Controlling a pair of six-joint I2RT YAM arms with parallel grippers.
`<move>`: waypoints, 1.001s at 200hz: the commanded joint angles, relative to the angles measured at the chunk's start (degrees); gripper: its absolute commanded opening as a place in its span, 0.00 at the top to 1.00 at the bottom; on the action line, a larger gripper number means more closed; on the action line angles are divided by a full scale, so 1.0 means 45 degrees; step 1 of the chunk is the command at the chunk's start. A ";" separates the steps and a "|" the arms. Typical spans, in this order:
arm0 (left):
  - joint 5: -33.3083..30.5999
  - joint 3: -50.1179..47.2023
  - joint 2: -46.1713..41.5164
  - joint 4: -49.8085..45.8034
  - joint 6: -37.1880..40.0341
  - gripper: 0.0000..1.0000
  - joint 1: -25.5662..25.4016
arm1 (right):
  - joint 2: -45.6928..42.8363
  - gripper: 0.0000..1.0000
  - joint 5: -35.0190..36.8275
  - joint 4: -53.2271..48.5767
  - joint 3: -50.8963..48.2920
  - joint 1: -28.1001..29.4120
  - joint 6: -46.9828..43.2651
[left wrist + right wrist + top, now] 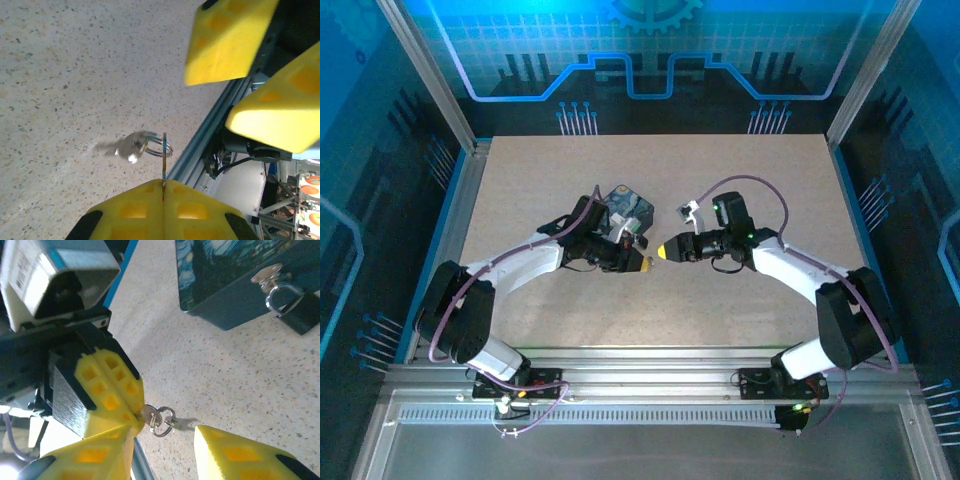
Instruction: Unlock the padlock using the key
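My left gripper is shut on the key, a thin pale sliver seen edge-on and sticking out past the yellow fingertips. A small ring hangs from it with a blurred second key. In the right wrist view the key's round head shows at the left gripper's fingertips. My right gripper is open, its yellow fingers on either side of the ring, apart from it. The dark padlock hangs by its silvery shackle from the box's hasp. Both grippers face each other tip to tip, a small gap between them.
The dark blue box with the swirly print sits on the speckled table, just behind the left gripper. An aluminium rail runs along the table's edge. Open tabletop lies around the grippers.
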 commanded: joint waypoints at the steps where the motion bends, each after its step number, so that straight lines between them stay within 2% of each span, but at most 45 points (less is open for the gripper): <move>1: 0.0815 0.0346 -0.0448 -0.0278 0.0584 1.00 0.0046 | 0.0430 0.64 -0.1510 0.0474 0.0196 -0.0135 -0.0760; 34: 0.1058 0.0325 -0.0534 -0.0261 0.0660 1.00 0.0049 | 0.0676 0.64 -0.2231 0.0984 0.0119 -0.0102 -0.0758; 132: 0.1676 0.0223 -0.0722 -0.0007 0.0781 1.00 0.0051 | 0.1455 0.71 -0.2859 0.1774 0.0268 0.0151 -0.0347; 200: 0.2023 -0.0087 -0.0930 0.0364 0.0809 1.00 0.0372 | 0.1376 0.86 -0.3802 0.2252 -0.0063 0.0449 0.0063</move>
